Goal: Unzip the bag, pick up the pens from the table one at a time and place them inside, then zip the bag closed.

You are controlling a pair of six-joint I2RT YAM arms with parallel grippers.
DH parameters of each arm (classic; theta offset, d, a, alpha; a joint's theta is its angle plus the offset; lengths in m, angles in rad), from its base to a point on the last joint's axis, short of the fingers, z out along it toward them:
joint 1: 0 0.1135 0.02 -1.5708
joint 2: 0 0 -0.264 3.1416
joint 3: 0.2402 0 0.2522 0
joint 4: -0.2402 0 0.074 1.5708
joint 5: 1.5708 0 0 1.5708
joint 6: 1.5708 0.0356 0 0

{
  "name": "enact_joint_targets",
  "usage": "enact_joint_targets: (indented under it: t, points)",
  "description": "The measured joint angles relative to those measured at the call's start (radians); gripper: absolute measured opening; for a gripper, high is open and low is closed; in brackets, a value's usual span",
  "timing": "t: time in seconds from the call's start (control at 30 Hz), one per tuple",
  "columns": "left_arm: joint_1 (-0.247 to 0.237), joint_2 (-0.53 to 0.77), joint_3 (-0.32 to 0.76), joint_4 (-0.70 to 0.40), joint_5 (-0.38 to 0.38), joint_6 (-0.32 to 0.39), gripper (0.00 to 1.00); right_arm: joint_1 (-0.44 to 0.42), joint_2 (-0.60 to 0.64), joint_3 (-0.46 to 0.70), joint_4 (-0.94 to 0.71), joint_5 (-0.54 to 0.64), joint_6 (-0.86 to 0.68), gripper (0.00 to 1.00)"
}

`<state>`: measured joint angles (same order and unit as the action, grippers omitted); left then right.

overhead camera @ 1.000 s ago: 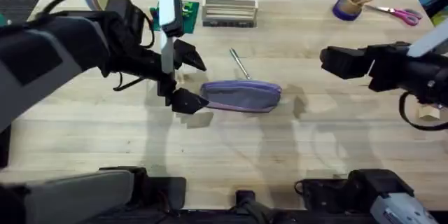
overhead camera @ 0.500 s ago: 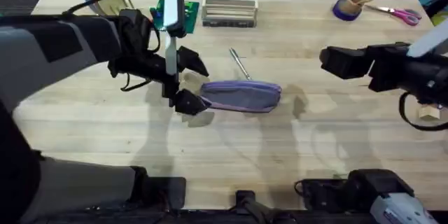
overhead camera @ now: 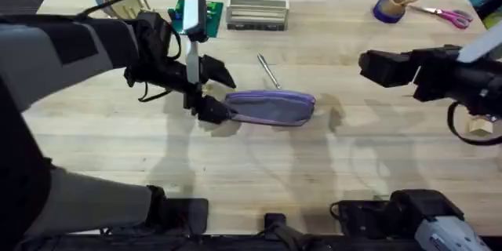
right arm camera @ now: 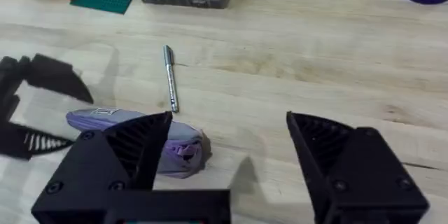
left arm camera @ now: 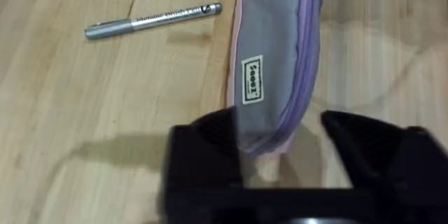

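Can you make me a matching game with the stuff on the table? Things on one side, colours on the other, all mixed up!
Things:
1. bag
2. pen
3. scissors
4. box

Colours:
A. pink handles
B. cream
C. lavender-purple
D. silvery-grey

Right pairs: 1-C, 2-D, 3-A, 4-B

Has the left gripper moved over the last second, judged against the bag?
Yes. The left gripper has closed in on the bag's left end: its lower jaw, earlier just short of that end, now meets it. The bag itself has not shifted.
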<state>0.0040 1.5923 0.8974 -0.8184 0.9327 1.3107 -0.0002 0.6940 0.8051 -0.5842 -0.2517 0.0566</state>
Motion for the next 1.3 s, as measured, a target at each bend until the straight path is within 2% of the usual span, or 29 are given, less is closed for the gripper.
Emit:
enact_joint_targets:
  t: [0.07, 0.17, 0.2, 0.63, 1.0, 1.13, 1.3]
  points:
    - [0.000, 0.006, 0.000, 0.000, 0.003, 0.001, 0.563, 0.000, 0.000, 0.000, 0.000, 0.000, 0.000, 0.998]
    - [0.000, 0.007, 0.000, 0.003, 0.006, 0.002, 0.103, 0.000, 0.000, 0.000, 0.000, 0.000, 0.000, 0.997]
    - [0.000, 0.007, 0.000, 0.005, 0.006, 0.004, 0.060, 0.000, 0.000, 0.000, 0.000, 0.000, 0.000, 0.997]
    - [-0.002, 0.008, 0.000, 0.004, 0.006, 0.007, 0.043, 0.000, 0.000, 0.000, -0.006, -0.028, 0.025, 0.997]
    - [-0.002, 0.008, 0.000, 0.004, 0.006, 0.006, 0.043, -0.010, 0.027, 0.000, -0.134, -0.064, 0.035, 0.997]
    - [-0.002, 0.008, 0.000, 0.004, 0.006, 0.006, 0.043, -0.047, 0.077, 0.000, -0.148, -0.146, 0.037, 0.996]
    - [-0.002, 0.008, 0.000, 0.005, 0.006, 0.006, 0.043, -0.128, 0.164, 0.000, -0.157, -0.305, 0.029, 0.996]
